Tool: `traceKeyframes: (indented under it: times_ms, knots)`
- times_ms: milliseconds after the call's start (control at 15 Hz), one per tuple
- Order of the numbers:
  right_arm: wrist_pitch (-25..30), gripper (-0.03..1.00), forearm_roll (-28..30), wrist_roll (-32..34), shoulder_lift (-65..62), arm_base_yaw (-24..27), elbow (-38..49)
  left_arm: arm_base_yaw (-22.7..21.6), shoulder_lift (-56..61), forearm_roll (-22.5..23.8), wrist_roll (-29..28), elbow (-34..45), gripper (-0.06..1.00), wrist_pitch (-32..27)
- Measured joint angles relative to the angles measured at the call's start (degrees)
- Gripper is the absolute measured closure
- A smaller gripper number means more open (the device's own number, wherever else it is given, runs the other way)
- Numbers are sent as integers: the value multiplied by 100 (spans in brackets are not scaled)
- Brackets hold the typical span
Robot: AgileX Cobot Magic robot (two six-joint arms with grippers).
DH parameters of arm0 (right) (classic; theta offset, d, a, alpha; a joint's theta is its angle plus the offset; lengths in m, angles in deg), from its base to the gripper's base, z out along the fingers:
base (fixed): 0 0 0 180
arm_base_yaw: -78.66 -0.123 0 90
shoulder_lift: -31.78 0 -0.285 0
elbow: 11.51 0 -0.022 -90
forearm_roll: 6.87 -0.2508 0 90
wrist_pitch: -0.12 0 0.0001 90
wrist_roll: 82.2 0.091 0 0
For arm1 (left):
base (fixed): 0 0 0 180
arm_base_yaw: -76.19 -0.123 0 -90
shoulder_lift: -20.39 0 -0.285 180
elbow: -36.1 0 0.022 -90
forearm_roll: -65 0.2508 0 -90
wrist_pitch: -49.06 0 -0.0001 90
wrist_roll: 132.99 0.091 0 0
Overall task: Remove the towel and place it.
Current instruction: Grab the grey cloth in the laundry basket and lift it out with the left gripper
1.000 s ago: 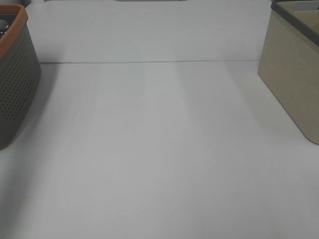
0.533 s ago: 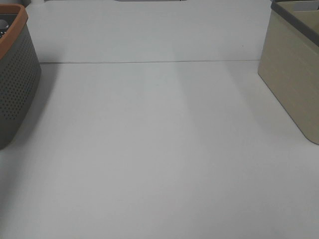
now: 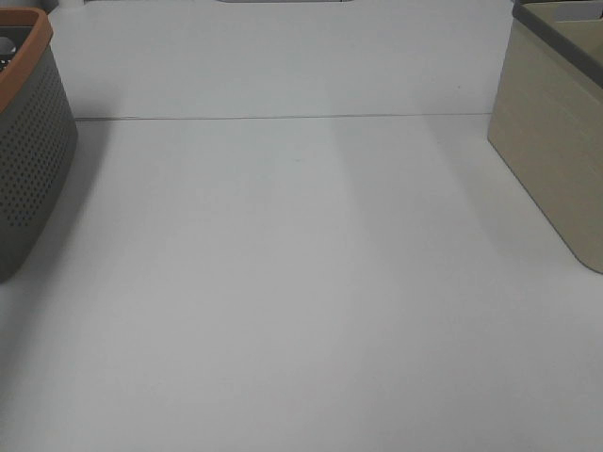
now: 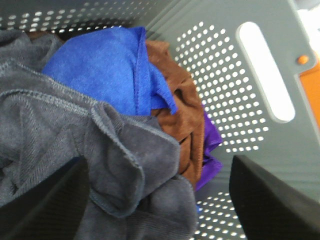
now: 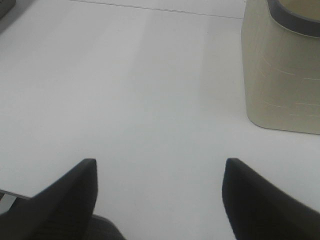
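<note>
In the left wrist view a dark charcoal towel [image 4: 60, 145] with hemmed edges lies crumpled in a grey perforated basket [image 4: 235, 100]. It lies on top of a blue cloth [image 4: 100, 70], a brown cloth [image 4: 182, 120] and a purple cloth [image 4: 210, 160]; no tag shows. My left gripper [image 4: 160, 210] is open over the towel, one finger on each side, holding nothing. My right gripper [image 5: 160, 200] is open and empty above the bare white table [image 5: 125, 90]. Neither gripper shows in the exterior high view.
The grey basket with its orange rim [image 3: 33, 160] stands at the table's left edge. A beige bin with a dark rim [image 3: 556, 160] stands at the right edge and also shows in the right wrist view [image 5: 280, 75]. A seam [image 3: 283, 118] crosses the white table.
</note>
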Motion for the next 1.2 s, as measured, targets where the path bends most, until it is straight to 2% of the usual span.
traceKeyframes:
  times_ms: [467,600,733,800,1067,1133,1200]
  knots:
    - [0,27,17,149,0,0,0,0,-848,-63,52,-418,22,0]
    - [0,27,17,149,0,0,0,0,-934,-63,-6,-424,26,0]
    - [0,27,17,149,0,0,0,0,-957,-69,-120,-424,34,-6]
    - [0,27,17,155,0,0,0,0,-963,-69,-132,-424,48,-6]
    - [0,27,17,195,0,0,0,0,-968,63,-138,-424,85,0]
    - [0,27,17,195,0,0,0,0,-968,206,-143,-424,92,0]
    - [0,27,17,201,0,0,0,0,-968,327,-149,-430,94,6]
